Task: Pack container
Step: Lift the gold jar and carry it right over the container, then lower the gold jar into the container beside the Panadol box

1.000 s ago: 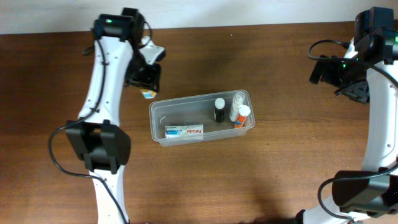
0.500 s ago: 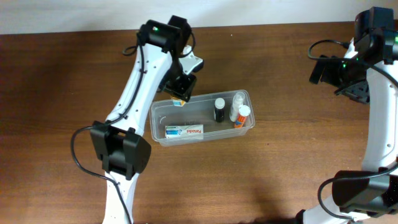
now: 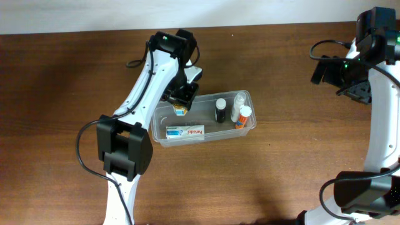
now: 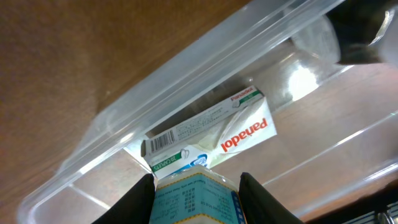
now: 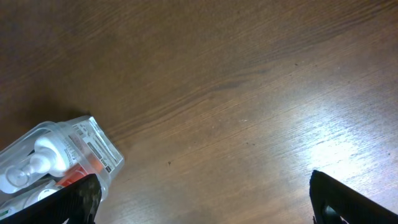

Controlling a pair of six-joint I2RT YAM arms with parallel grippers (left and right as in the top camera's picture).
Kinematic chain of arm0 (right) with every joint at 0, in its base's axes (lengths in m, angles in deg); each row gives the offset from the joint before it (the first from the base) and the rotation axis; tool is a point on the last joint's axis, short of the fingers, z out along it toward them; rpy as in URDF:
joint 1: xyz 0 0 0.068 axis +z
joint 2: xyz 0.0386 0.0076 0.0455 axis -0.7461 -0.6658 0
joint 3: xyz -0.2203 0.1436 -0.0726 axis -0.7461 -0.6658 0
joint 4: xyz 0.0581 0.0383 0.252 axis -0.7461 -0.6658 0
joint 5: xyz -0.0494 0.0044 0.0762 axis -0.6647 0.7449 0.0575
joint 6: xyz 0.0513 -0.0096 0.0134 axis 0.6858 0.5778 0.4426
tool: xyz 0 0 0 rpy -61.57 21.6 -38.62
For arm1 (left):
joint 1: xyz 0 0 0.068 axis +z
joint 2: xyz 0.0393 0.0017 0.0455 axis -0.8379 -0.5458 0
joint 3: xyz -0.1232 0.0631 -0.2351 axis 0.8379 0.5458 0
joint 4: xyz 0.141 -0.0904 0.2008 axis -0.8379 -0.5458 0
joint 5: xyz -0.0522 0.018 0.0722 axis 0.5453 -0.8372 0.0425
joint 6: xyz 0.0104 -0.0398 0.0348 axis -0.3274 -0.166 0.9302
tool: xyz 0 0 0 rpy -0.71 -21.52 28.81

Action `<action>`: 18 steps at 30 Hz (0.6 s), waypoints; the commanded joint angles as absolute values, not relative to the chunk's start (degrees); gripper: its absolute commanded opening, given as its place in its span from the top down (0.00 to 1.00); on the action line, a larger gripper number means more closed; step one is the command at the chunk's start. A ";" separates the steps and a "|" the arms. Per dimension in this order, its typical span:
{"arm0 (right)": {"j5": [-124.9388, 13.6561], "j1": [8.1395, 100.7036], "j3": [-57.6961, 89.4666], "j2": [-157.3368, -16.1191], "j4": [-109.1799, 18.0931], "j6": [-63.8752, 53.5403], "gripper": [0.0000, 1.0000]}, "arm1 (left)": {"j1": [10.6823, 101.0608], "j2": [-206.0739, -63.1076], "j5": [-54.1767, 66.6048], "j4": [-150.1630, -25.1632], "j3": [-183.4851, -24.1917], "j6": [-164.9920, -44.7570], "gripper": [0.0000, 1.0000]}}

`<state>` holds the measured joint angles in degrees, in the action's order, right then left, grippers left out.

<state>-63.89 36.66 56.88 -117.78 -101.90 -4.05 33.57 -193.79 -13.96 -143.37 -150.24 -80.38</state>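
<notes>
The left gripper (image 4: 196, 186) pinches a small teal-printed cardboard box (image 4: 194, 204) over the left end of the clear rectangular plastic container (image 3: 157, 122), which sits mid-table on the brown wooden table (image 3: 287, 169) and holds a white Panadol carton (image 4: 219, 133); the right gripper (image 5: 205, 202) hangs spread wide, empty, well apart

Overhead slanting down, far; wrist views close, oblique; all three share container (image 3: 200, 99).
</notes>
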 commanded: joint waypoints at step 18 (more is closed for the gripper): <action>-64.42 36.55 57.14 -117.58 -101.90 -3.75 0.02 | 31.40 -193.11 -15.91 -132.24 -139.29 -71.36 0.68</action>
<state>-63.89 36.66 56.88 -117.78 -101.90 -4.07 31.40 -193.79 -14.83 -133.27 -140.06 -75.25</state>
